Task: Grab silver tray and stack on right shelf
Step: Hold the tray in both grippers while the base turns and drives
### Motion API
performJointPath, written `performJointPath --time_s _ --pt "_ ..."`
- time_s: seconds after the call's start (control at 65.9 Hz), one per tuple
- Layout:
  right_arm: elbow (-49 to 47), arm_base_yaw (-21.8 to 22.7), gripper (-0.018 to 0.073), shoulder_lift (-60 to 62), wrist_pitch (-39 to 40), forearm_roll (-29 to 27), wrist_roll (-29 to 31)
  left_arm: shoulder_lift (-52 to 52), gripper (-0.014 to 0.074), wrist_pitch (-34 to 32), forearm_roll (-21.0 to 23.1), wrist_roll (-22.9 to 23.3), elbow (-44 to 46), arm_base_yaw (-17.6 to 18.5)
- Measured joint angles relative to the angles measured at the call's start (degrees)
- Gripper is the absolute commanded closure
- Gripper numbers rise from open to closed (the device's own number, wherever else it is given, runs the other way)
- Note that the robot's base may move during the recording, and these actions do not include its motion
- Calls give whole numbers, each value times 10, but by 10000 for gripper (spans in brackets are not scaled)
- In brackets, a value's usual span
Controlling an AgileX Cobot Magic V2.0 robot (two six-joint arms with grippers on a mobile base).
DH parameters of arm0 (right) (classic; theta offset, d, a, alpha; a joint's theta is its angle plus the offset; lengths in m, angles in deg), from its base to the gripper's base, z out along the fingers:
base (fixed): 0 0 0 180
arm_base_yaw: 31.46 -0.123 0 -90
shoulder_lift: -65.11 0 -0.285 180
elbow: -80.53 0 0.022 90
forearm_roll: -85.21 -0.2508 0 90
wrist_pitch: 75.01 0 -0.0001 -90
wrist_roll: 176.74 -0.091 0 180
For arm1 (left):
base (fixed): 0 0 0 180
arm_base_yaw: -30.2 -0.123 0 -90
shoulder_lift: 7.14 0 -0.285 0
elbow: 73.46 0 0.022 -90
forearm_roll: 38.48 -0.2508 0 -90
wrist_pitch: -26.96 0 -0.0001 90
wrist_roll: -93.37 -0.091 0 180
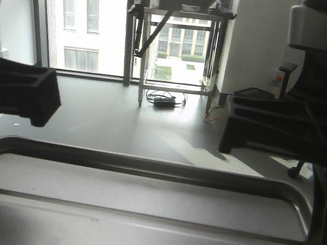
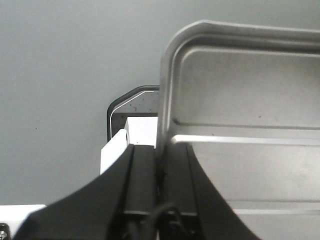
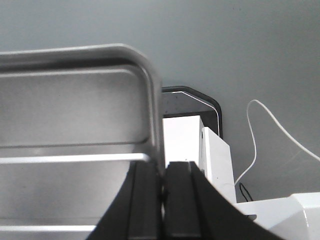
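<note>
We have the tray (image 1: pixel 141 195) in the air, about level between our two arms, over the floor (image 1: pixel 121 116) with nothing under it. The left gripper (image 2: pixel 161 150) is clamped on the rim of the tray's left short edge, one finger inside the rim and one outside. The right gripper (image 3: pixel 162 167) pinches the right short edge the same way. The shelf is in our front view, by the window.

We judge the tray to be thin sheet metal: light, and stiff enough thanks to its raised rim and the two ribs across its bottom. It is polished, though, so it is likely slippery under our pads. The low rim gives only a shallow bite. Opposite short edges look like the right places to hold, provided both arms move together. Uneven travel could let it pivot or slide out.
</note>
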Motion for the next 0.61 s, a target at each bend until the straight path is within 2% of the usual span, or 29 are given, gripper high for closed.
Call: performJointPath --time_s 0.607 --pt "0 0 508 1 0 0 0 0 697 0 0 0 0 0"
